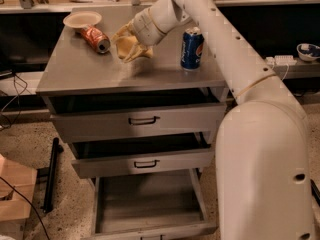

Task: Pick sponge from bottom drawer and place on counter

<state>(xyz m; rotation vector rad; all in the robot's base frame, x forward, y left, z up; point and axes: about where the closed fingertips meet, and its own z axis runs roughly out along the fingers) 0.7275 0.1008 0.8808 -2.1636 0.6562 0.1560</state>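
The pale-yellow sponge [128, 47] is being let go by my gripper [131, 40] just above the middle of the grey metal counter [85, 74]. The gripper is opening, with the white arm reaching in from the right. The bottom drawer [147, 204] is pulled out, and its bare grey floor shows nothing in it.
A red soda can [95, 38] lies on its side at the counter's back left, next to a round cream plate [82, 19]. A blue soda can [192, 47] stands upright at the right. The two upper drawers [140, 119] are slightly open. A wooden box [12, 194] sits on the floor at left.
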